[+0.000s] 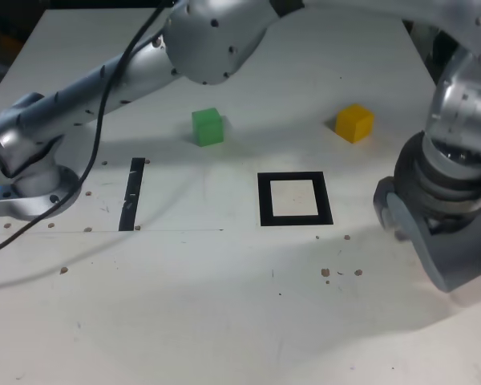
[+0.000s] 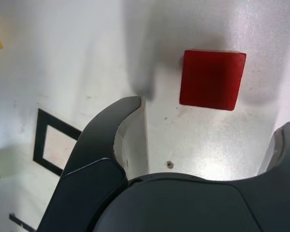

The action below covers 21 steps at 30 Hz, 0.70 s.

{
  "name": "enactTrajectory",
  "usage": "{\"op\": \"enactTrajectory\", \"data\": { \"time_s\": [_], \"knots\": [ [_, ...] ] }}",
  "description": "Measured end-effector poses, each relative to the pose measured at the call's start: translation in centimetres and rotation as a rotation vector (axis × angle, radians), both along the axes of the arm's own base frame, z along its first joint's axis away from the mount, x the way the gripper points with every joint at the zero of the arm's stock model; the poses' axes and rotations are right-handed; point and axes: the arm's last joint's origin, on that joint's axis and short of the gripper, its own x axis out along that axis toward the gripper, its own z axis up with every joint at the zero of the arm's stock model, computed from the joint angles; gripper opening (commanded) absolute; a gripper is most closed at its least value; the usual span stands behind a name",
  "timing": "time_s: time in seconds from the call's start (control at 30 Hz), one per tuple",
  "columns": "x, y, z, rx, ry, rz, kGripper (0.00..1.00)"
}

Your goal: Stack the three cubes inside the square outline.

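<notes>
Wrist view: dark gripper (image 2: pixel 208 145) nearest, jaws spread wide, nothing held. Red cube (image 2: pixel 211 79) on the white table (image 2: pixel 77 58) just beyond the open fingers (image 2: pixel 104 140), between their lines, untouched. Square outline (image 2: pixel 55 142) off to the side, empty.

Exterior view: gripper (image 1: pixel 433 241) low at the exterior view's right, red cube hidden. Green cube (image 1: pixel 208 126) and yellow cube (image 1: pixel 354 122) behind the empty square outline (image 1: pixel 294 199), well apart. Tape strip (image 1: pixel 132 194) at the exterior view's left.

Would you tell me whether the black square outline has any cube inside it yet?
Empty. The square outline shows only white inside; the green cube and yellow cube sit behind it, the red cube before the gripper.
</notes>
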Motion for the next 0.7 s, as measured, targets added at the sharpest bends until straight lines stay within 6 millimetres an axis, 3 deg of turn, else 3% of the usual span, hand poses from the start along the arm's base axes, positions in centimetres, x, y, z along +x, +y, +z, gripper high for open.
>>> {"op": "enactTrajectory", "data": {
  "time_s": [0.13,0.33,0.7],
  "knots": [
    [0.4,-0.2,-0.8,-0.002,0.001,-0.007,0.87],
    [0.8,-0.4,-0.4,-0.014,-0.034,-0.012,0.85],
    [2.0,0.0,-2.4,0.010,-0.042,-0.003,0.80]
  ]
}}
